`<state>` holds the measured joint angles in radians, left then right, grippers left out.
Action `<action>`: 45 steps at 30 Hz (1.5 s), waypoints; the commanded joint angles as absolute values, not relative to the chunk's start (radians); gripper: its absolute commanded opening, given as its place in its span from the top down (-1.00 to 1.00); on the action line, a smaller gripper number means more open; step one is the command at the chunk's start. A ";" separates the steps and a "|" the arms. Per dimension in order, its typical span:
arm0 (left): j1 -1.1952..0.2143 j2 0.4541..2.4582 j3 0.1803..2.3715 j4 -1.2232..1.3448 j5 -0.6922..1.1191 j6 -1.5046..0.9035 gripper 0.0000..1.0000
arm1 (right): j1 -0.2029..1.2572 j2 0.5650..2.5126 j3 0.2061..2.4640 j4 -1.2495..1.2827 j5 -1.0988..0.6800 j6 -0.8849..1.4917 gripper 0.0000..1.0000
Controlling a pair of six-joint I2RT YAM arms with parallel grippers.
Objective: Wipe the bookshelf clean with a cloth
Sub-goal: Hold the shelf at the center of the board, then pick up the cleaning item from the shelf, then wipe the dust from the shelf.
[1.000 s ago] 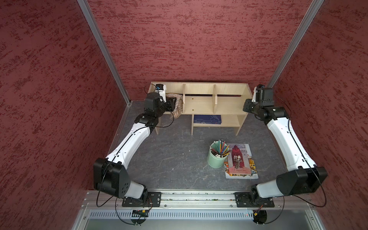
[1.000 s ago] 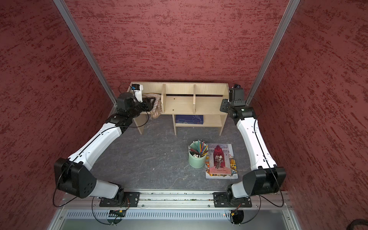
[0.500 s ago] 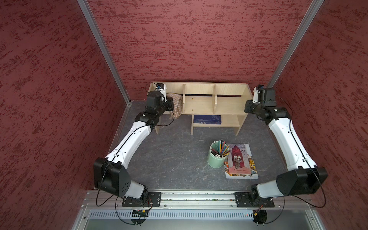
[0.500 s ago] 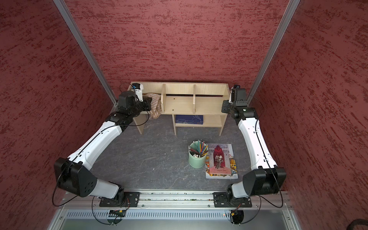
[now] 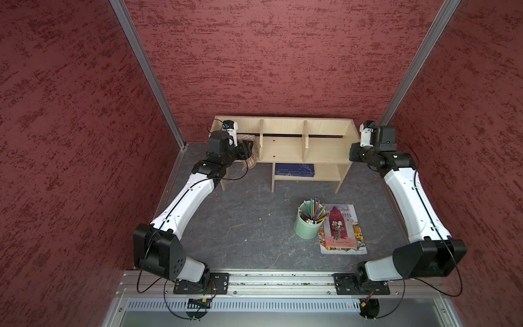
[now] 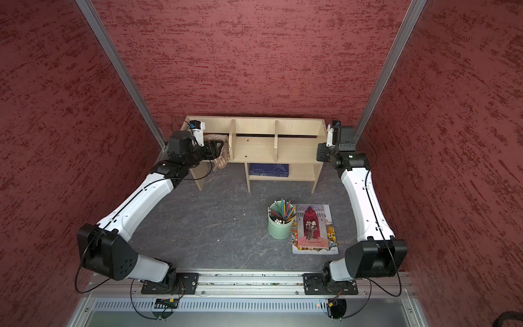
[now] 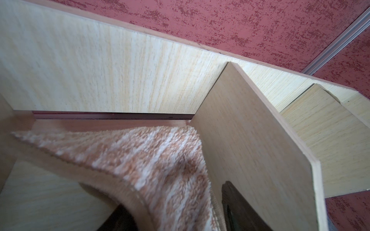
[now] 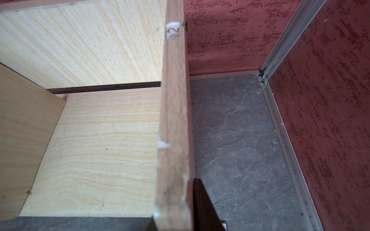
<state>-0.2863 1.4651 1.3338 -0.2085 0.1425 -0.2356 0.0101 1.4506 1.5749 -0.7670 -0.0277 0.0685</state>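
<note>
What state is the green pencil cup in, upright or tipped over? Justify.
Upright: the pencil cup stands on its base on the tabletop, mouth up, with pencils sticking out.

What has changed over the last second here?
The left gripper nudged the cloth slightly within the left compartment of the bookshelf; the right gripper turned a little at the right end panel. The bookshelf, pencil cup, magazine and blue book stayed put.

the light wood bookshelf point(image 5: 283, 148) stands upright at 12 o'clock on the table point(image 5: 240, 220). the tan, pale-striped cloth point(image 5: 251, 159) lies bunched in its 9 o'clock end compartment, part hanging over the front edge.
</note>
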 commanded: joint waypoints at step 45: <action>-0.251 1.564 1.643 -0.348 -0.192 -0.154 1.00 | -0.024 1.451 1.598 -0.637 -0.214 0.159 1.00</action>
<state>-0.2504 1.6135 1.6657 -0.3019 -0.1055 -0.1825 -0.0132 1.4563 1.5757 -0.7532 -0.0784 0.0479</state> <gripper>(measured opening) 0.051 0.188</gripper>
